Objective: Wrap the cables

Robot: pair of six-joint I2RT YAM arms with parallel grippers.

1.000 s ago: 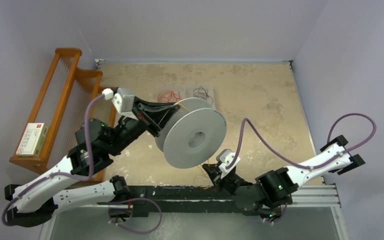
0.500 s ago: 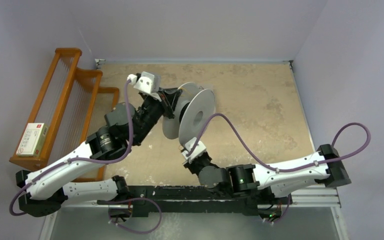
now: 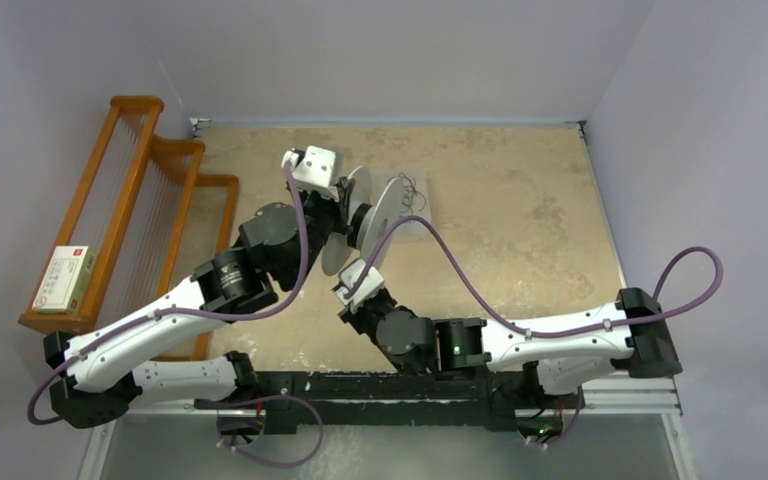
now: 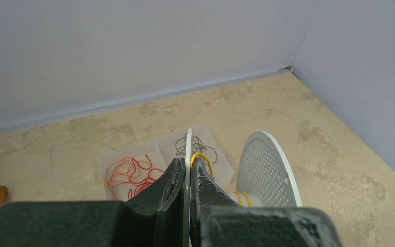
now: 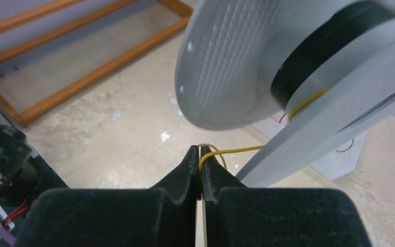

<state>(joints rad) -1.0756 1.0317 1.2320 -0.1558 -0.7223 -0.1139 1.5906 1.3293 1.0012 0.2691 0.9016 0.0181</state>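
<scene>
My left gripper [image 4: 189, 163] [image 3: 348, 208] is shut on the thin rim of one flange of the white spool [image 4: 267, 164] [image 3: 392, 203], held edge-on above the table. A yellow cable [image 4: 201, 157] loops over that rim by the right-hand finger. Two yellow turns [image 4: 243, 197] lie on the hub. In the right wrist view my right gripper [image 5: 199, 152] [image 3: 344, 298] is shut on a yellow cable [image 5: 231, 150], which runs taut up to the spool [image 5: 226, 67] above it.
A clear divided tray [image 4: 221, 154] behind the spool holds red wires [image 4: 131, 175] and thin black wires [image 4: 198, 145]. A wooden rack [image 3: 130, 200] with a small white box [image 3: 65, 278] stands along the left edge. Walls close the back and right.
The left arm has swung the spool from face-on to edge-on and carried it back. The right gripper has moved to the left, still pinching the yellow cable.
</scene>
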